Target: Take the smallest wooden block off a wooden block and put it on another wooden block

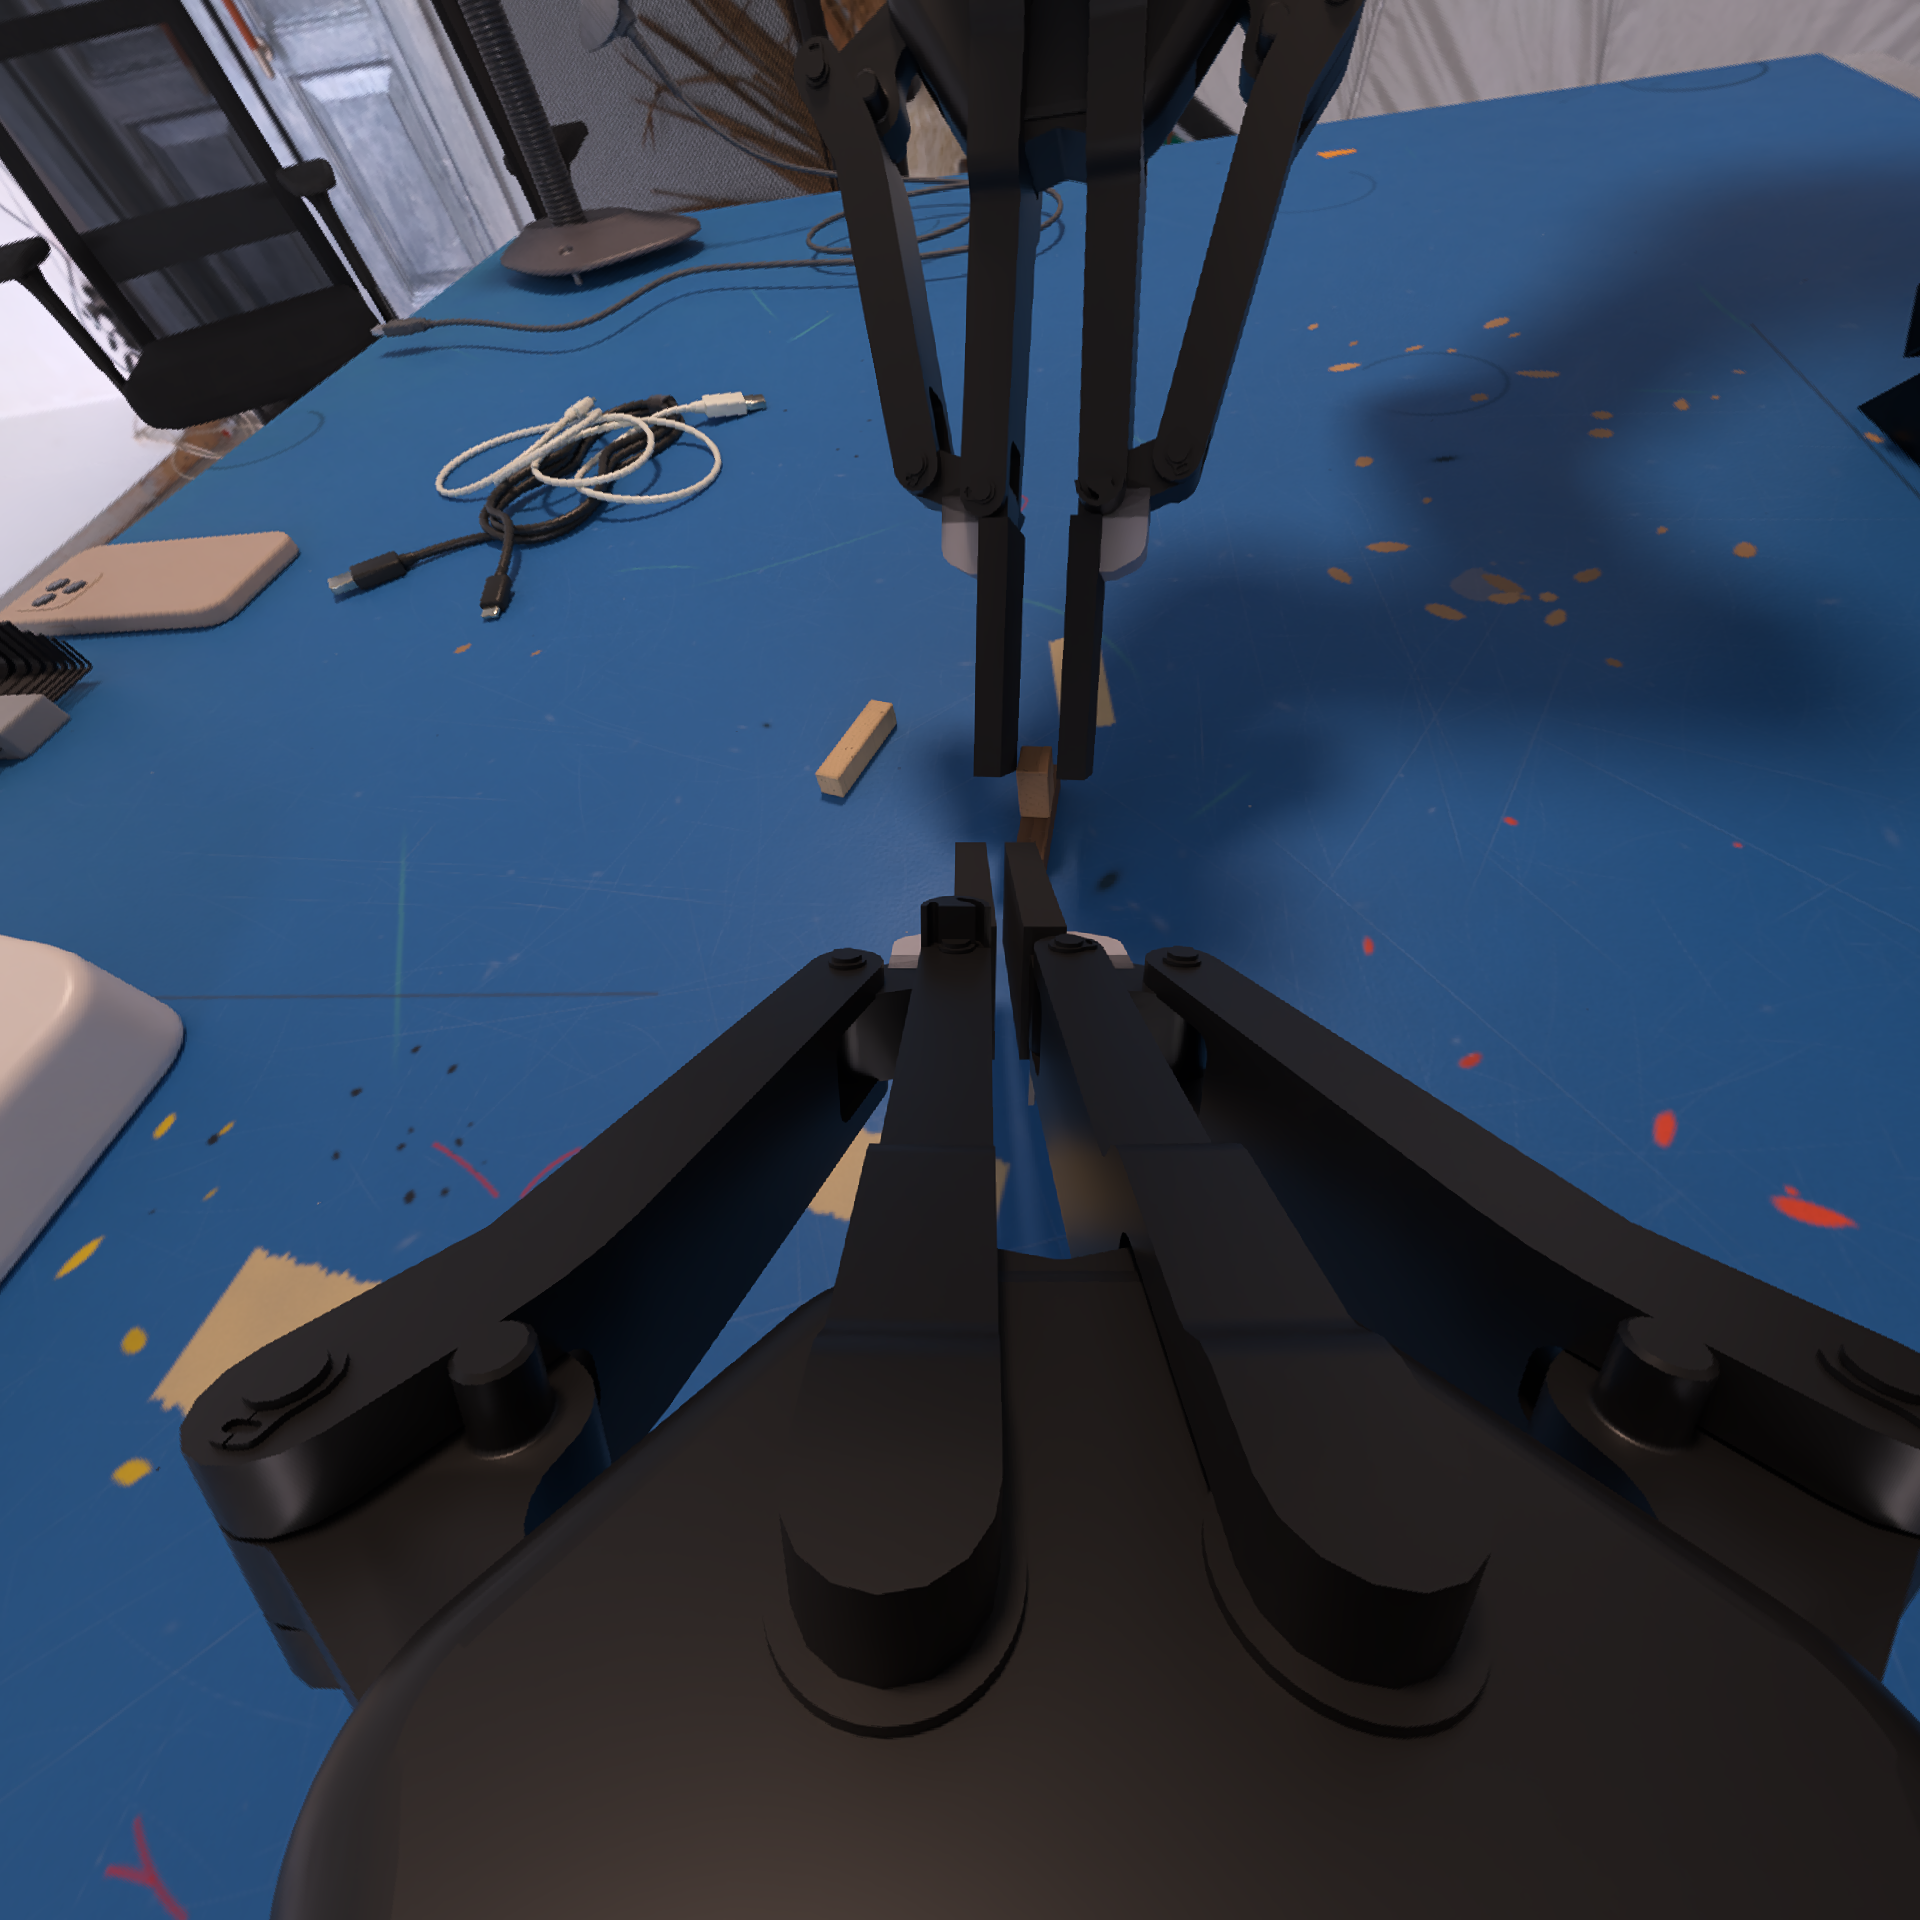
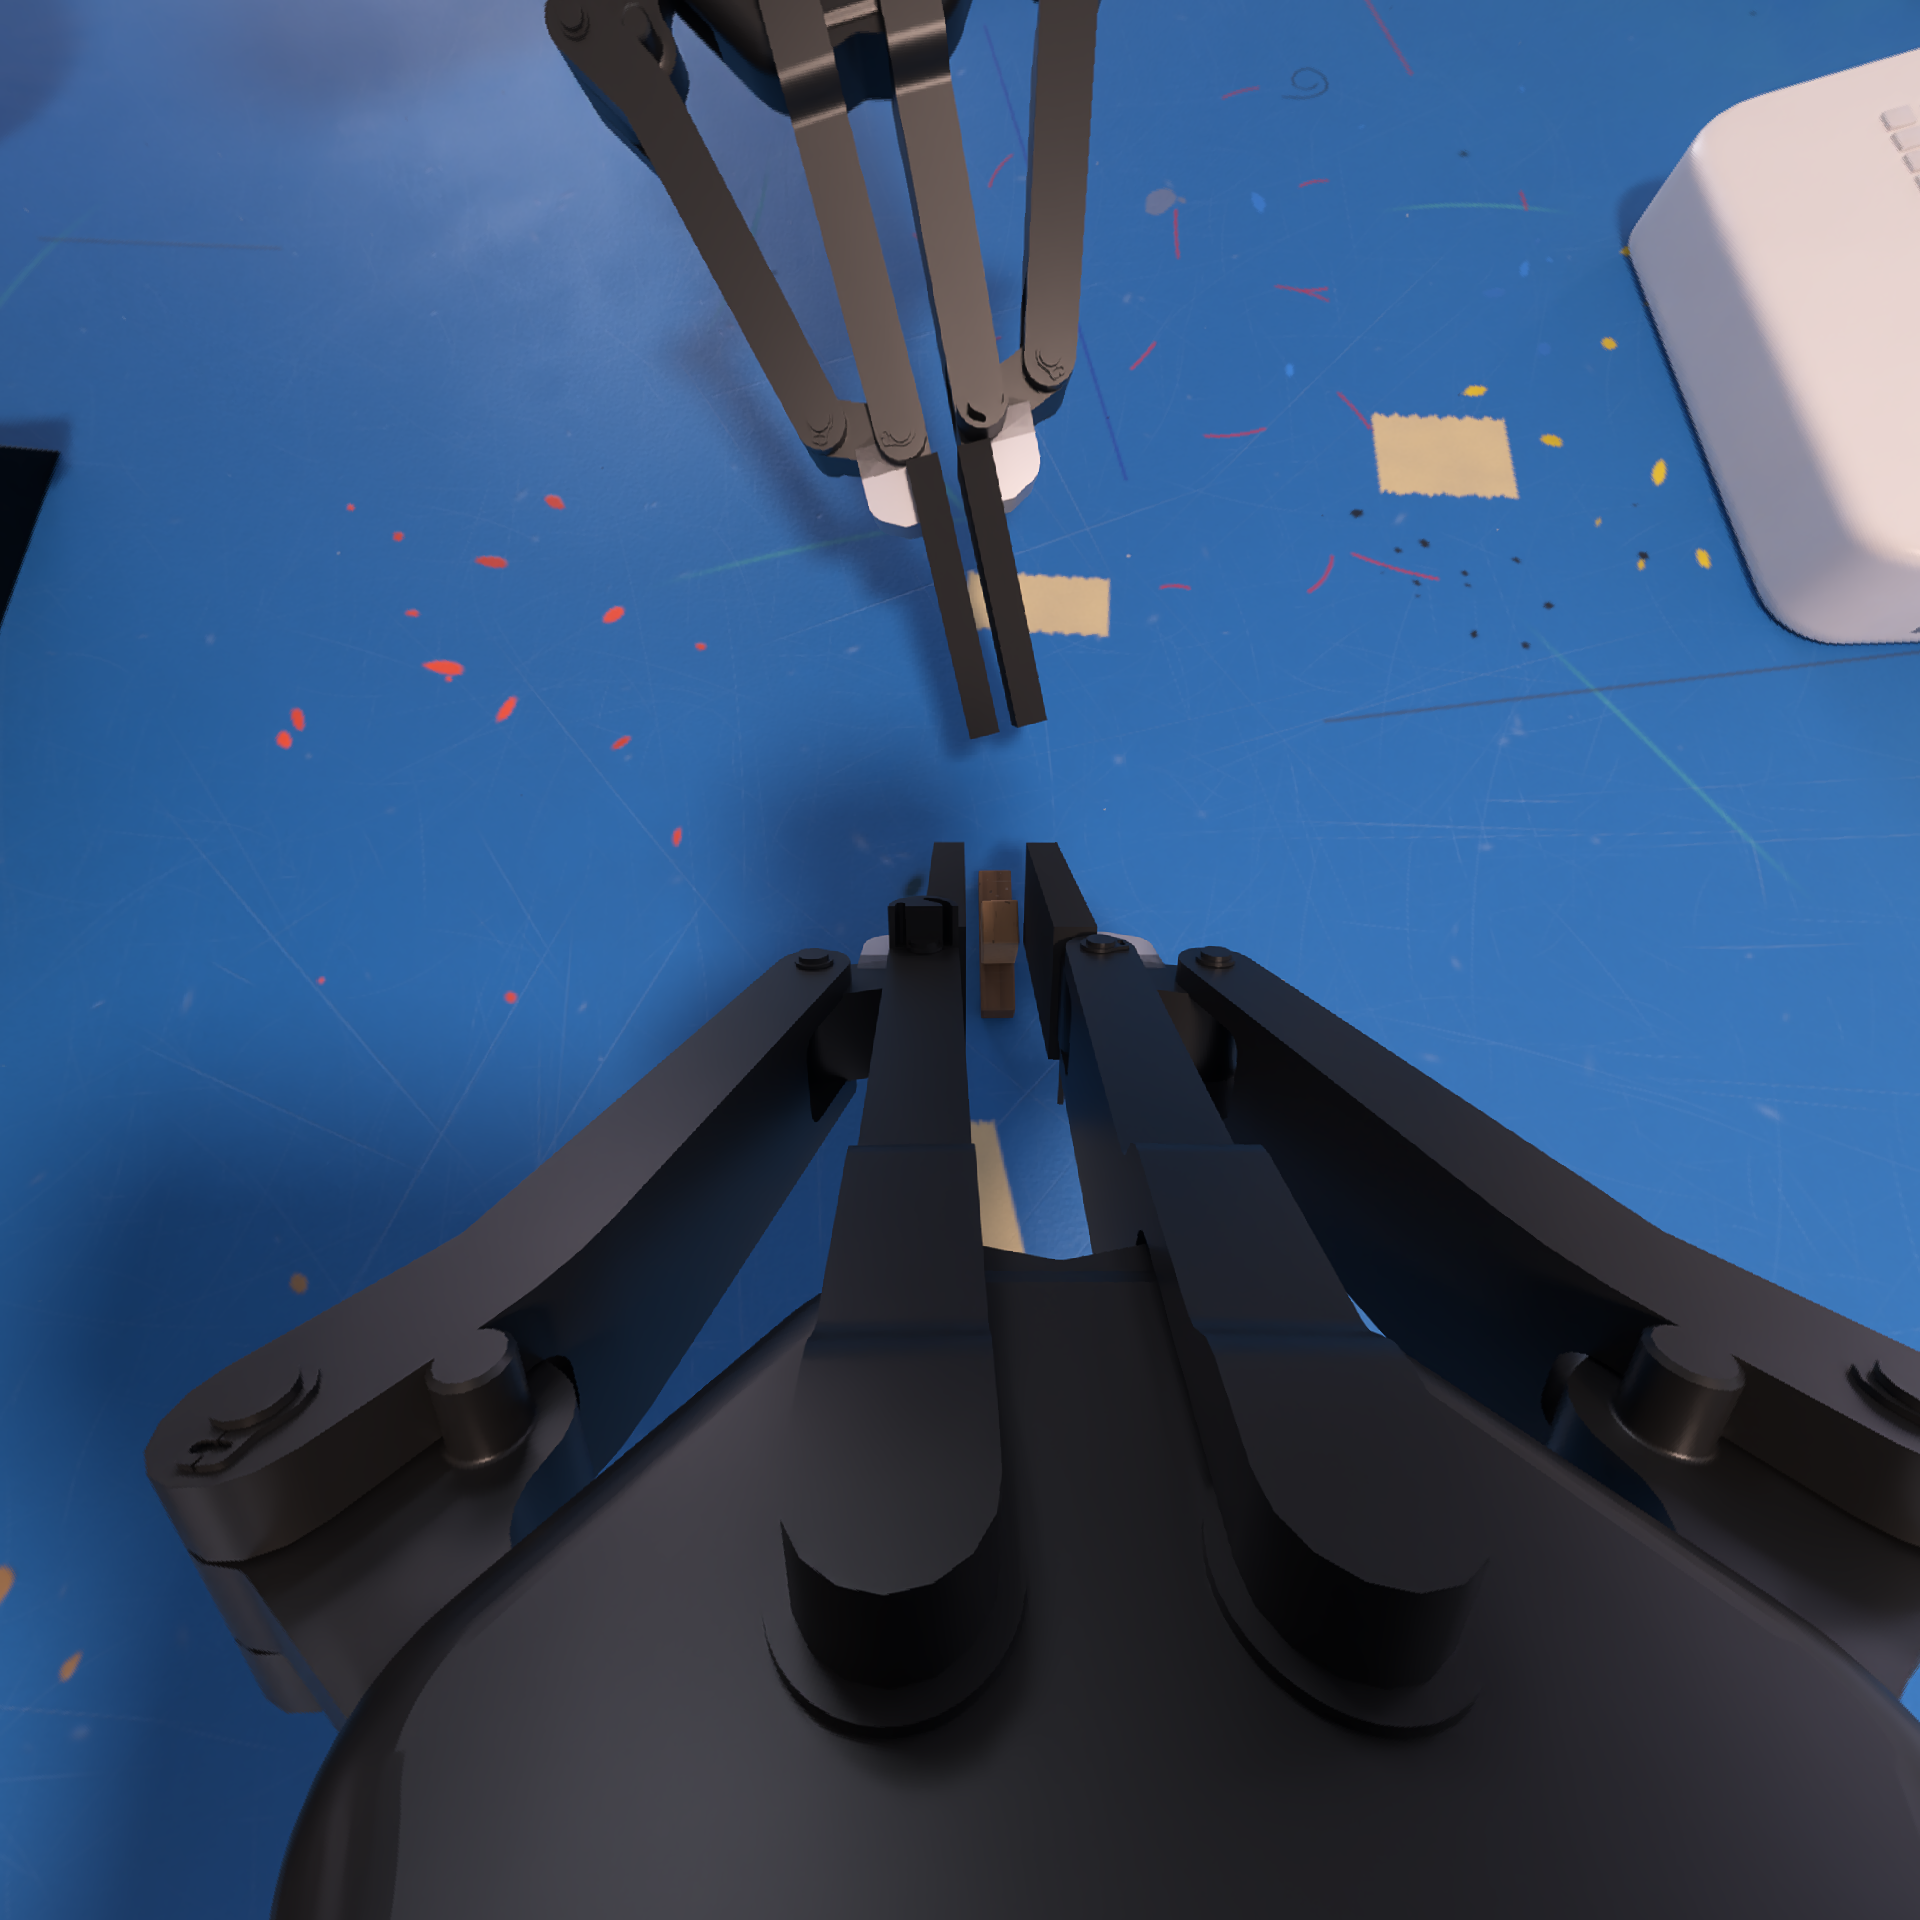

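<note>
A small brown wooden block [image 1: 1036,779] sits on a darker, longer wooden block [image 1: 1036,840] on the blue table [image 1: 623,883]. My right gripper [image 1: 1034,774] comes down over it. In the right wrist view the right gripper [image 2: 995,847] straddles the small block [image 2: 998,928] closely, with a thin gap on each side. The small block rests on the longer block [image 2: 995,992]. A light wooden block [image 1: 855,748] lies flat to the left. My left gripper [image 1: 997,847] is shut and empty, its tips just short of the stack; it also shows in the right wrist view [image 2: 1005,727].
Coiled white and black cables [image 1: 582,468], a pink phone [image 1: 156,582] and a lamp base [image 1: 603,239] lie at the left and back. A white box [image 2: 1808,343] stands to one side. Tan tape patches [image 2: 1442,455] mark the table.
</note>
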Tool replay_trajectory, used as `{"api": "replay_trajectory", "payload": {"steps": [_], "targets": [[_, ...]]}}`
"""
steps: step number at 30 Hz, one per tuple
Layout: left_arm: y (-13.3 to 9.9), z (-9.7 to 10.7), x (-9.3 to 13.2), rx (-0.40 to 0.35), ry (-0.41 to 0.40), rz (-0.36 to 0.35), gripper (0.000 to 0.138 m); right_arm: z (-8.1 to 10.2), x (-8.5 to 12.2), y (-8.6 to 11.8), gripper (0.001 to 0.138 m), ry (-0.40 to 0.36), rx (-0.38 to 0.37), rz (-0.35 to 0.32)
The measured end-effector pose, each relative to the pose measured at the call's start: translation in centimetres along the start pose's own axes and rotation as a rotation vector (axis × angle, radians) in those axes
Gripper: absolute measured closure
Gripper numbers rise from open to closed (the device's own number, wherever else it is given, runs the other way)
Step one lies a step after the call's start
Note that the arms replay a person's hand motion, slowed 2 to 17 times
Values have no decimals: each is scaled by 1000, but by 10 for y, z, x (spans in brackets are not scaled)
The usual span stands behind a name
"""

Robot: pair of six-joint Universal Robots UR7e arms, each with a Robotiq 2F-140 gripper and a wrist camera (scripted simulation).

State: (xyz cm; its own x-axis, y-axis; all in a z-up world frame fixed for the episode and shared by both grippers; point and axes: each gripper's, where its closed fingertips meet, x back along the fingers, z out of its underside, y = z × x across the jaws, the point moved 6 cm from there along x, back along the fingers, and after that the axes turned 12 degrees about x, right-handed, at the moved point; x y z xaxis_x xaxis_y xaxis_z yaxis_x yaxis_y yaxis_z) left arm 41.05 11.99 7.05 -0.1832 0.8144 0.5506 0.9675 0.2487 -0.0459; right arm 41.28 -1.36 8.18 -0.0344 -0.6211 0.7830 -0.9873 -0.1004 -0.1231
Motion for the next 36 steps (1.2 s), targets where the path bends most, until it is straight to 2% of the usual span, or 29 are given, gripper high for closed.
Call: {"api": "replay_trajectory", "payload": {"steps": [12,29,36], "targets": [[0,1,-1,-2,11,-1,133,4,-1,3,119,-14,-23,7],[0,1,-1,-7,8,-9,133,-3,-16,0,111,18,4,-65],[0,0,-1,1,6,-5,133,-8,-21,6,101,70,39,-84]]}}
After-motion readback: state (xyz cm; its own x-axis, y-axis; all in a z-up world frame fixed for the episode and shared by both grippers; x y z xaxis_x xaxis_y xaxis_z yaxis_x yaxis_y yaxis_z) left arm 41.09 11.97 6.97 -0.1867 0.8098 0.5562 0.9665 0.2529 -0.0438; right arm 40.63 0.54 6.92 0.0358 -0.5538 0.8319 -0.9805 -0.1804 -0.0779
